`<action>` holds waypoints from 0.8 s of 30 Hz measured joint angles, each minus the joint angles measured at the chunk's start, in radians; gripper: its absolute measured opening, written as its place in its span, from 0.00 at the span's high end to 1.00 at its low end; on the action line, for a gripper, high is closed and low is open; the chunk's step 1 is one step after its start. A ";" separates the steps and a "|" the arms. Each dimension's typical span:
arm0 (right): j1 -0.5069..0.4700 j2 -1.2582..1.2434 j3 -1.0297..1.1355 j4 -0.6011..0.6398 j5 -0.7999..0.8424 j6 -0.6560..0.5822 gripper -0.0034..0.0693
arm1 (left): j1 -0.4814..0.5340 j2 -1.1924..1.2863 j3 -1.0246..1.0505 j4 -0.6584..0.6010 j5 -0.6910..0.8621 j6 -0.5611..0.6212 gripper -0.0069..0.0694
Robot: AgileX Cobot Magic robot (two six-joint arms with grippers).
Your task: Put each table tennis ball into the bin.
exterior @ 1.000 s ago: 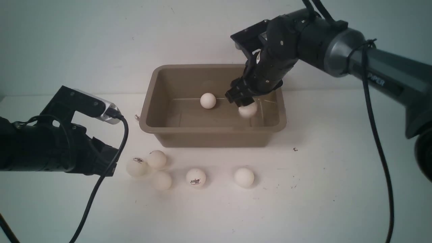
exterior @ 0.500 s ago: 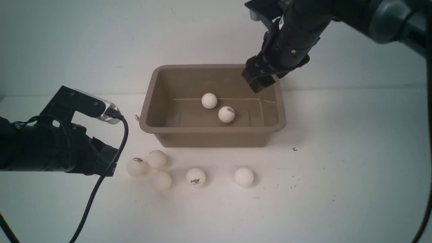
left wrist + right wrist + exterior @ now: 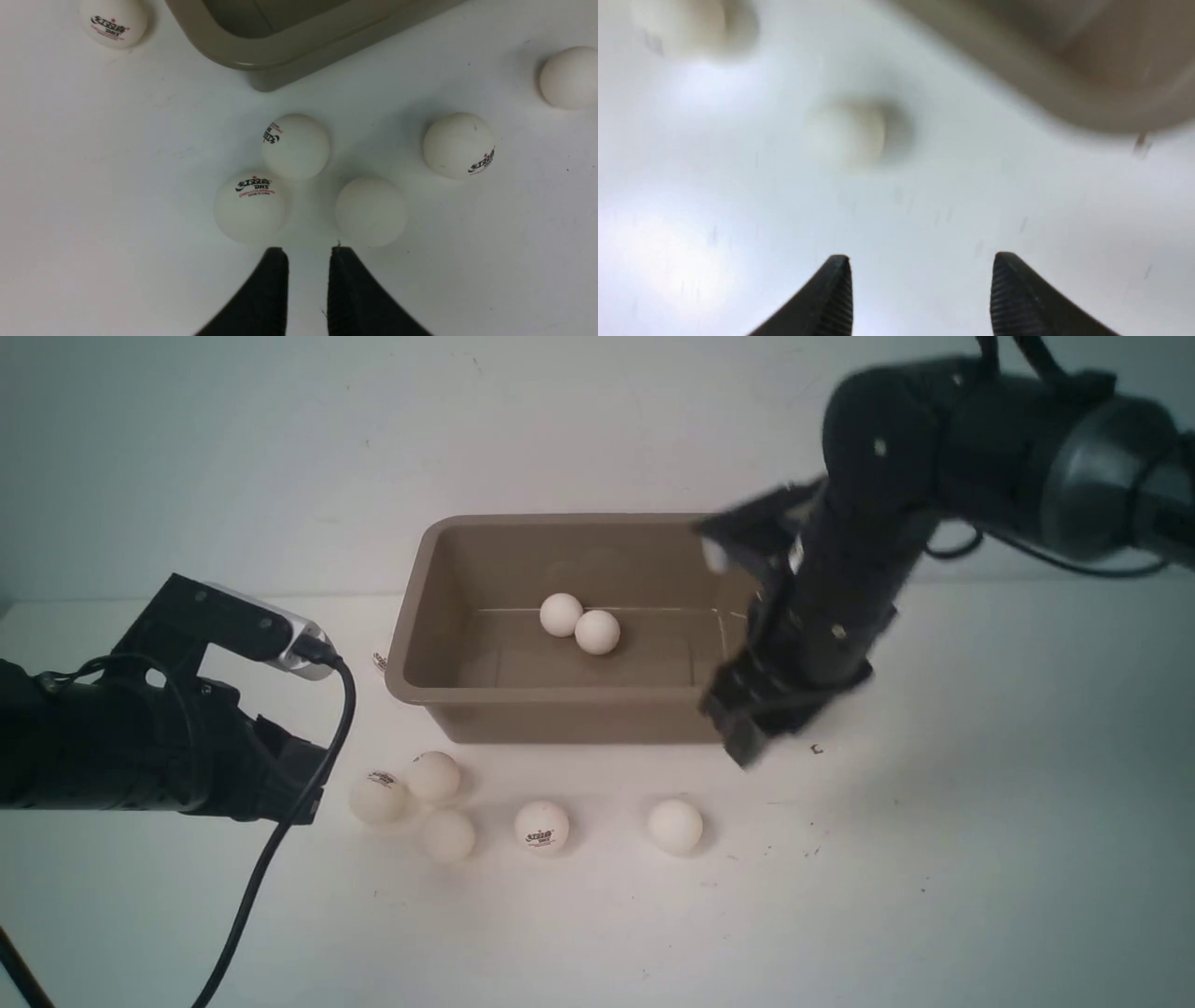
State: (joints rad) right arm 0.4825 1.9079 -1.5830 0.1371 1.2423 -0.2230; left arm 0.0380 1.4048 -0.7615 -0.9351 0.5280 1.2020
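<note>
My right pincer (image 3: 747, 739): hanging open, empty, beside the bin (image 3: 588, 719).
I am lining up on the nearest table tennis ball (image 3: 675, 826); centring before closing should stop it rolling.

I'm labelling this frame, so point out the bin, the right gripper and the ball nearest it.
bin (image 3: 579, 723): front view, near outer wall.
right gripper (image 3: 922, 257): right wrist view, between fingertips.
nearest ball (image 3: 675, 826): front view, its centre.
</note>
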 joint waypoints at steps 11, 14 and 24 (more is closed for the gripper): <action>0.011 -0.182 0.223 0.153 -0.194 -0.066 0.48 | 0.000 0.000 0.000 0.000 0.018 0.000 0.76; 0.036 -0.171 0.230 0.148 -0.235 -0.072 0.48 | 0.000 0.000 0.000 0.000 0.020 0.000 0.76; 0.170 -0.048 0.230 0.005 -0.364 -0.002 0.48 | 0.000 0.000 0.000 0.000 0.021 -0.001 0.76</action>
State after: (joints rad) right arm 0.6520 1.8600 -1.3534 0.1422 0.8784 -0.2253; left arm 0.0380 1.4048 -0.7615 -0.9351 0.5494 1.2009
